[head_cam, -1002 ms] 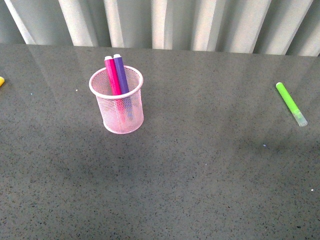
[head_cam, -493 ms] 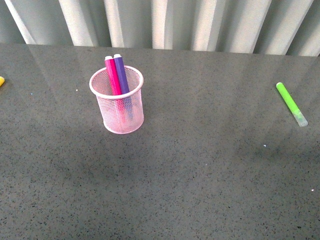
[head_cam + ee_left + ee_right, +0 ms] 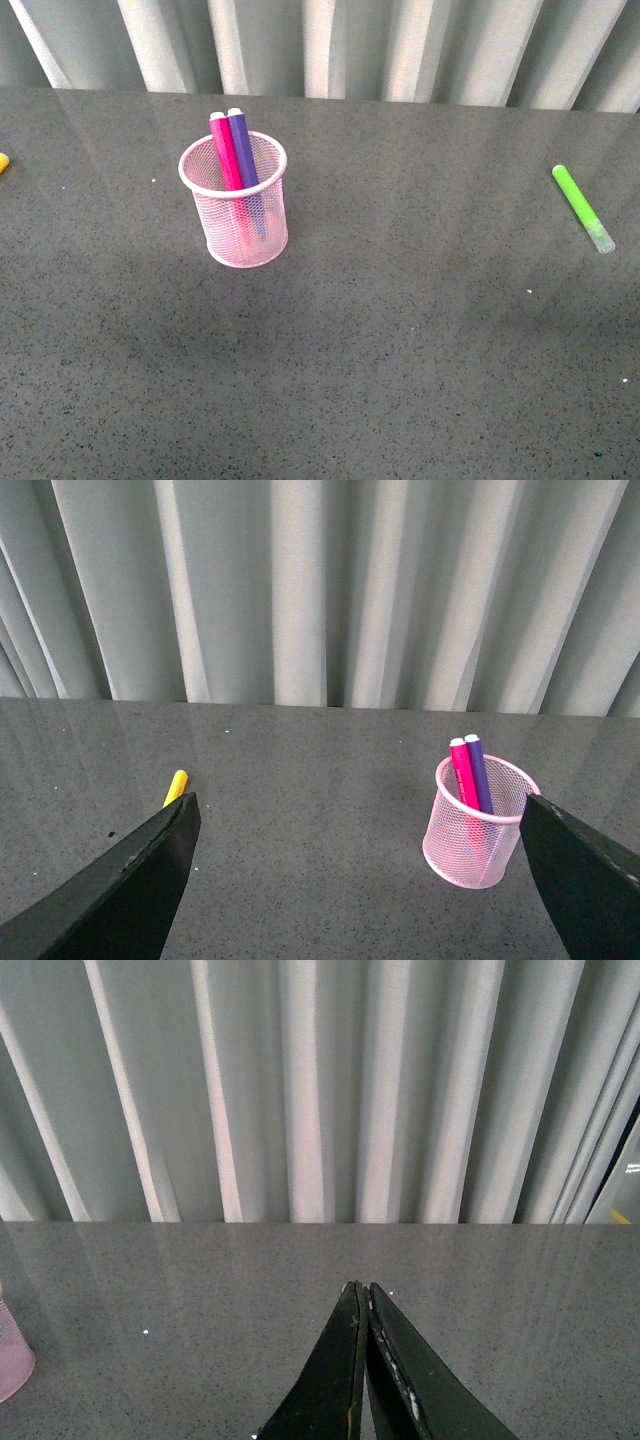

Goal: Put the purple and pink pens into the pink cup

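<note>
On the grey worktop (image 3: pixel 400 350), left of centre: one pink cup (image 3: pixel 234 200) upright, holding two pens side by side, pink pen (image 3: pixel 224 150) and purple pen (image 3: pixel 241 147). Far right, one green marker (image 3: pixel 583 207) lying flat. Left wrist and overhead views: yellow marker (image 3: pixel 176 786). Left gripper (image 3: pixel 360 880) jaws wide apart, empty; right gripper (image 3: pixel 362 1360) jaws closed together, holding nothing.
</note>
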